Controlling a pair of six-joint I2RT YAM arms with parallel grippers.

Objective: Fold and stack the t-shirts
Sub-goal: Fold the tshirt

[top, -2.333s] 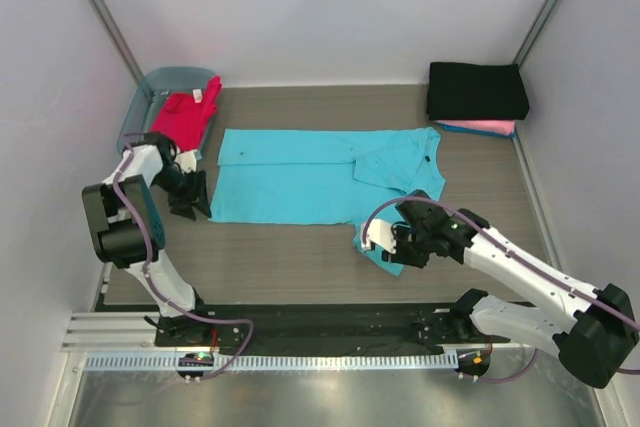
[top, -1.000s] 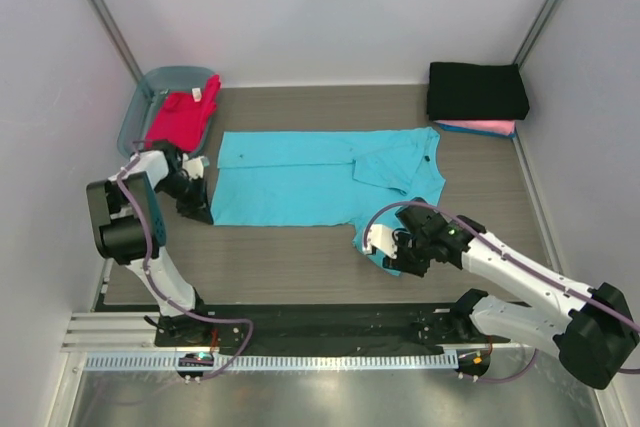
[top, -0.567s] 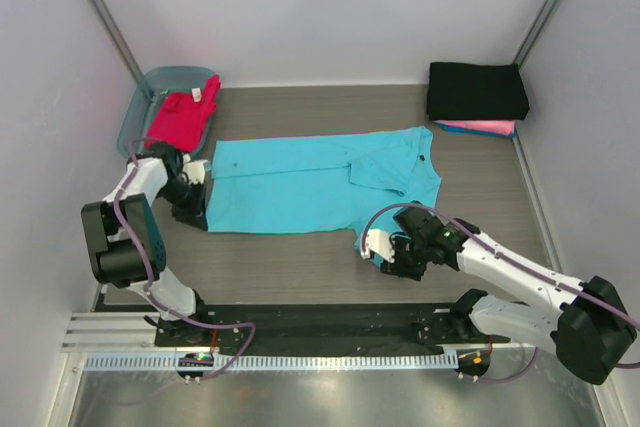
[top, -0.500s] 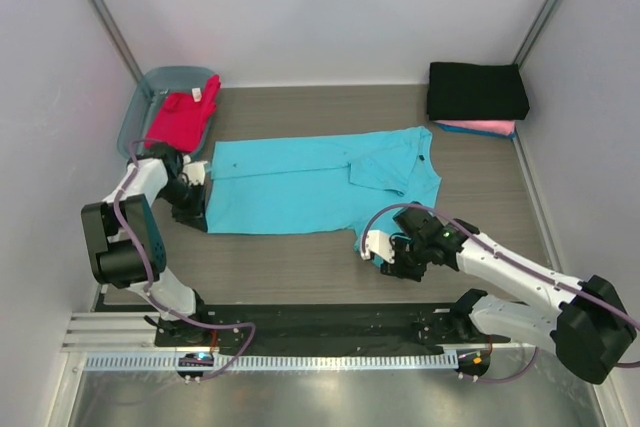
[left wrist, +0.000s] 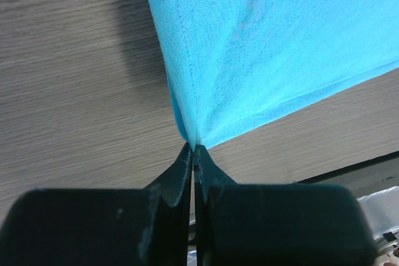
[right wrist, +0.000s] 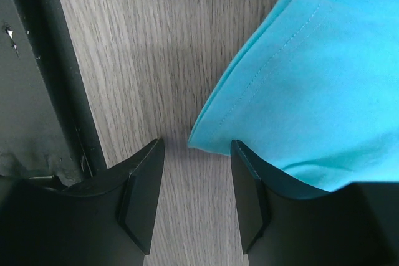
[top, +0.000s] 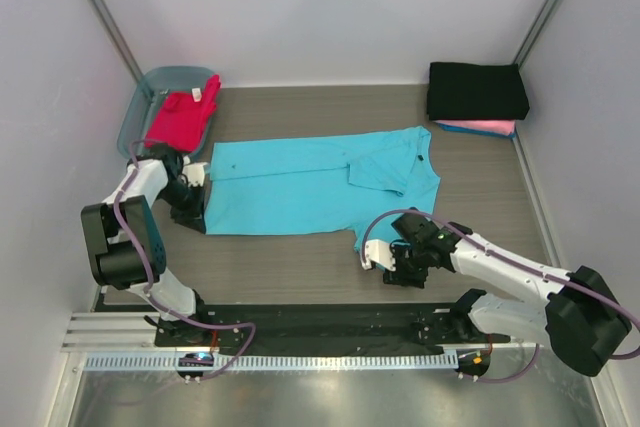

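The turquoise t-shirt [top: 310, 187] is spread flat across the middle of the table [top: 300, 259], its length running from the left side towards the right, with one sleeve folded in over the body near the right end. Its near left corner is pinched by the left gripper [left wrist: 193, 149], whose fingers are pressed together on the hem (the cloth fans out taut from that pinch in the left wrist view). The near right corner of the same shirt is seen lying between the fingers of the right gripper [right wrist: 194, 154], which are spread apart and rest low over the wood close to the table's near edge; nothing is clamped there. The red-magenta t-shirt [top: 185, 112] is heaped in the blue-grey tub [top: 140, 107] at the far left corner. At the far right corner the black t-shirt [top: 477, 90] is folded and laid on the pink t-shirt [top: 480, 128], of which only a near edge is shown.
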